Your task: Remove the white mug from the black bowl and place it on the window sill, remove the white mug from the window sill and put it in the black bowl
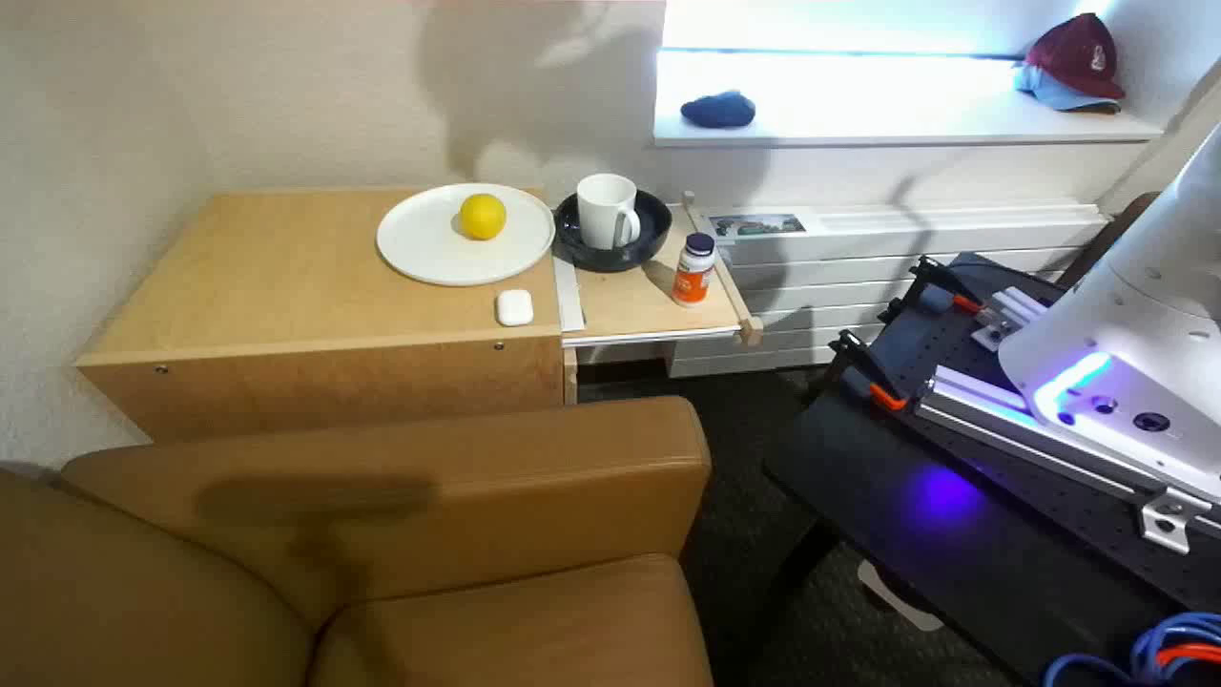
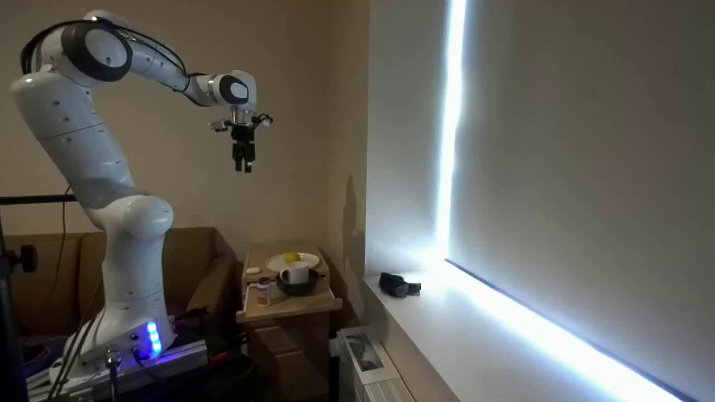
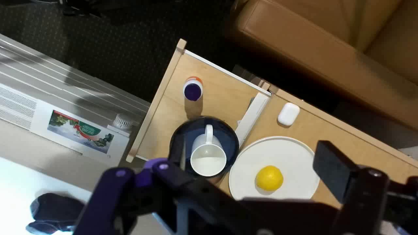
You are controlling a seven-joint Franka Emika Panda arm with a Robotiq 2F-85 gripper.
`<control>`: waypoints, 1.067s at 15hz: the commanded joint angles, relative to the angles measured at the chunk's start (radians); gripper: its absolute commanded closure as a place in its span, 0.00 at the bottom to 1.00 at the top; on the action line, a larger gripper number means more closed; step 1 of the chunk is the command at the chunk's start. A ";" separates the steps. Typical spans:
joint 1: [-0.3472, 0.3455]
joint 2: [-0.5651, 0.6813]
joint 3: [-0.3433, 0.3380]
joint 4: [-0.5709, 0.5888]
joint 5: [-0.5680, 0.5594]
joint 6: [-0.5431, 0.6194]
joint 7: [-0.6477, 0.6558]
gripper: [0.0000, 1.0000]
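Sofa (image 1: 458,477): brown, fills the lower left of an exterior view.
Tabletop (image 1: 277,267): light wood, with a side section (image 1: 625,310) at its right, edged by a wooden bar.
White plate (image 1: 420,240): lies on the tabletop, yellow fruit (image 1: 482,217) on it.
White case (image 1: 515,307): small, rounded, flat on the tabletop just beside the plate.
Black bowl (image 1: 625,259): on the side section, just beside the plate; whether the two touch, cannot tell.
White mug (image 1: 601,215): mouth up inside the black bowl, seen in both exterior views and the wrist view.
Bottle (image 1: 693,275): upright near the bowl, white with orange label and dark cap; the mug's handle faces its side.
Window sill (image 1: 878,110): brightly lit white ledge, right of the bowl; dark item (image 1: 718,110) at its left end, too unclear to name; maroon cap (image 1: 1076,55) at its right end above a light blue item (image 1: 1047,93).
Radiator (image 1: 839,286): white, ribbed, below the sill.
Arm (image 1: 1145,286): white, base over a black stand (image 1: 858,477).
Fingers (image 3: 333,169): pointing down, well above the tabletop and mug; spread wide apart in the wrist view, nothing held.
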 commanded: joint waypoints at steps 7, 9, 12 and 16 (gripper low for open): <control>-0.077 0.363 -0.084 0.190 -0.040 0.218 0.139 0.00; -0.071 0.499 -0.120 0.288 -0.055 0.203 0.153 0.00; -0.058 0.698 -0.166 0.460 0.016 0.129 0.076 0.00; -0.045 0.751 -0.197 0.484 0.072 0.120 0.005 0.00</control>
